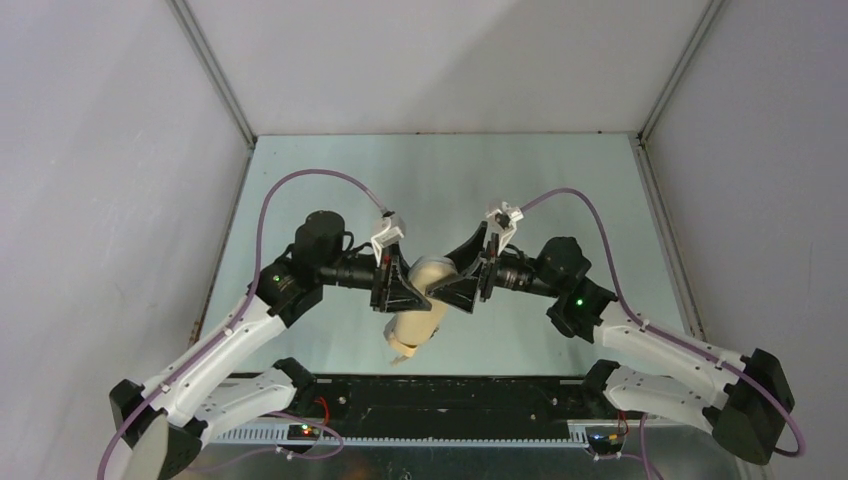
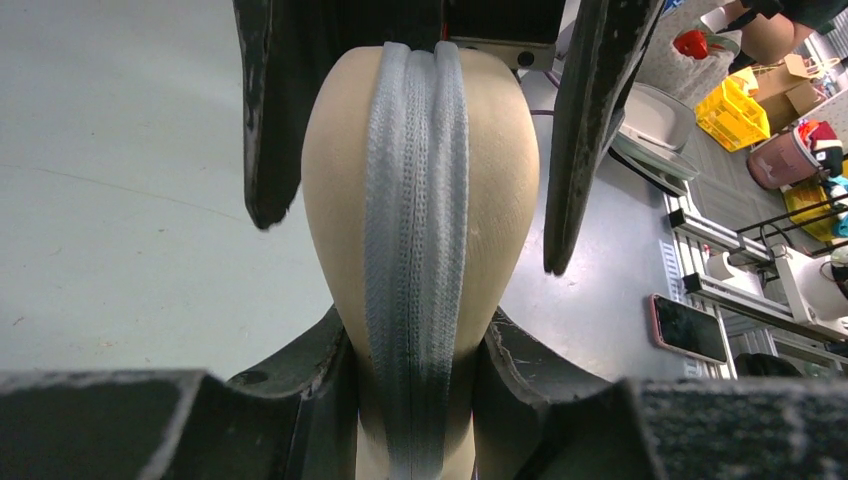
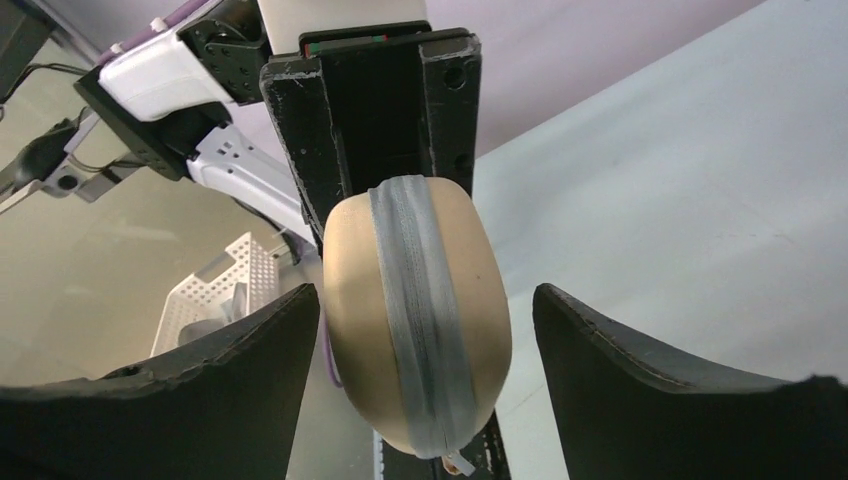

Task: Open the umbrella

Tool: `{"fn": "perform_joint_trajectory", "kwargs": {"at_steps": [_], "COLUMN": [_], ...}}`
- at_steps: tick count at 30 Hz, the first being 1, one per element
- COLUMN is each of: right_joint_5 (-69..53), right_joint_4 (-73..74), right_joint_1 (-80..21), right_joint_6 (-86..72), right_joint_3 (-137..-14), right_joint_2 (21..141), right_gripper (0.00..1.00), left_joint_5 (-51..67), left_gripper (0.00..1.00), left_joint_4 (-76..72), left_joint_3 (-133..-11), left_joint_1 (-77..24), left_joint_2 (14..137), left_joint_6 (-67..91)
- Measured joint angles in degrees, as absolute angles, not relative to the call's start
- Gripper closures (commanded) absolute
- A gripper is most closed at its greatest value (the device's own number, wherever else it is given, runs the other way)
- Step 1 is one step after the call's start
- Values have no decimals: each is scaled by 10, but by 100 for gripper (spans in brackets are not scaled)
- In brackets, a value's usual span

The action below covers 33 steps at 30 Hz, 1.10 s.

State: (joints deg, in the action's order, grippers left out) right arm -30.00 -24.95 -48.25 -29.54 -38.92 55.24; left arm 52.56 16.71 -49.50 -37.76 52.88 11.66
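hanging above the table (image 1: 560, 180), the umbrella (image 1: 415, 330) is clamped around the body of its zippered case by the left gripper (image 2: 418, 355); right gripper (image 3: 428, 300) jaws gape around it, untouching. light; handle hard and smooth (likely slippery), so hold the neck.

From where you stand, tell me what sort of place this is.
Probably a robotics lab: a white-walled enclosure around the table, and beyond it a cluttered work area with a yellow bin and a phone.
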Motion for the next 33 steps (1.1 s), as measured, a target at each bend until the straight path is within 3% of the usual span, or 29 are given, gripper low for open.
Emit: {"fn": "perform_joint_trajectory", "kwargs": {"at_steps": [6, 12, 14, 16, 17, 20, 33], "right_joint_5": [-312, -307, -305, -302, -299, -284, -206], "right_joint_4": [-283, -287, -288, -286, -285, -280, -319], "right_joint_1": [-504, -512, -513, -515, -515, -517, -517], "right_joint_6": [-309, -309, -306, -302, -300, -309, -328], "right_joint_3": [-392, -393, -393, -393, -393, -392, -392], "right_joint_2": [585, 587, 586, 583, 582, 579, 520], "right_gripper": [34, 69, 82, 95, 100, 100, 100], "left_joint_5": [526, 531, 532, 533, 534, 536, 506], "left_gripper": [79, 73, 66, 51, 35, 3, 1], "left_joint_4": [171, 170, 170, 169, 168, 151, 150], "left_joint_3": [-495, -495, -495, -495, -495, -494, -494], "left_joint_1": [-378, -378, -378, -378, -378, -378, -378], "left_joint_2": [521, 517, 516, 515, 514, 510, 518], "left_joint_6": [114, 117, 120, 125, 128, 132, 127]}}
